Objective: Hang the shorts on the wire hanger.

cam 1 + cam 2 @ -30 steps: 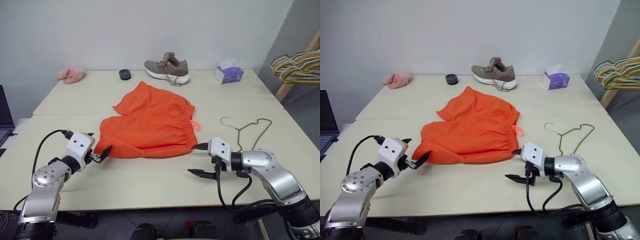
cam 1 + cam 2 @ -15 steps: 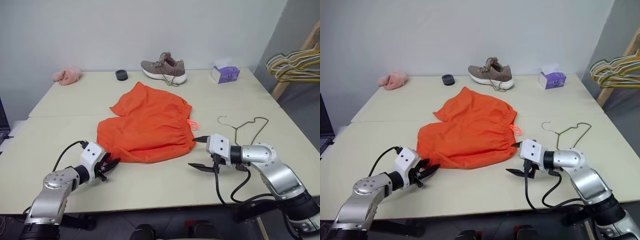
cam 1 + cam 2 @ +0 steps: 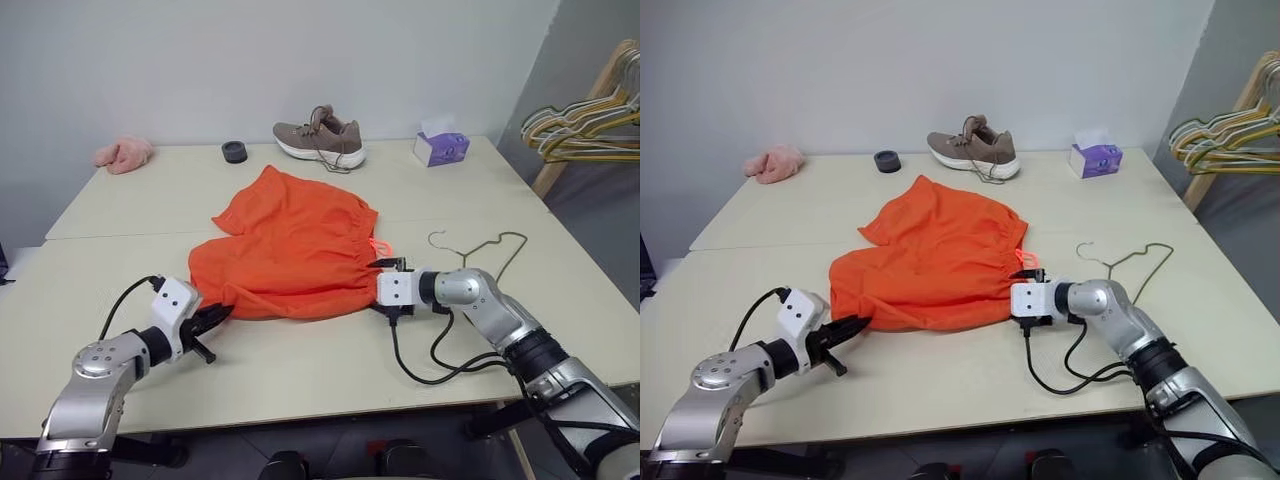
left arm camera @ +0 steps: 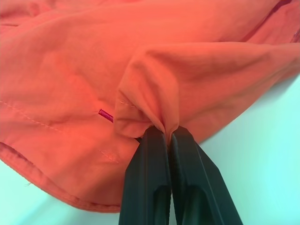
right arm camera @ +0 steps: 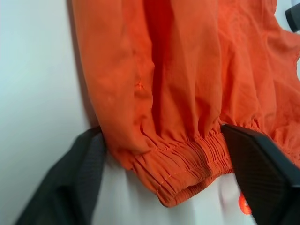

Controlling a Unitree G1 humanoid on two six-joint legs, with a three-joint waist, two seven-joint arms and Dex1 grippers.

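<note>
The orange shorts (image 3: 290, 255) lie spread flat on the pale table (image 3: 300, 360), waistband toward the right. My left gripper (image 3: 213, 318) is at their near left corner. In the left wrist view it (image 4: 166, 133) is shut, pinching a fold of the orange fabric. My right gripper (image 3: 381, 288) is at the near right corner. It stands open in the right wrist view (image 5: 161, 136), its fingers either side of the gathered waistband. The wire hanger (image 3: 463, 262) lies flat on the table just beyond the right arm, untouched.
Along the table's far edge sit a brown shoe (image 3: 320, 138), a purple tissue box (image 3: 440, 148), a small black round object (image 3: 234, 151) and a pink fluffy cloth (image 3: 123, 154). A bunch of coloured hangers (image 3: 585, 125) hangs beyond the table's right edge.
My left gripper has shut on the shorts' near left corner. My right gripper rolled and moved forward to the waistband corner, its fingers now straddling it. The camera also shifted.
</note>
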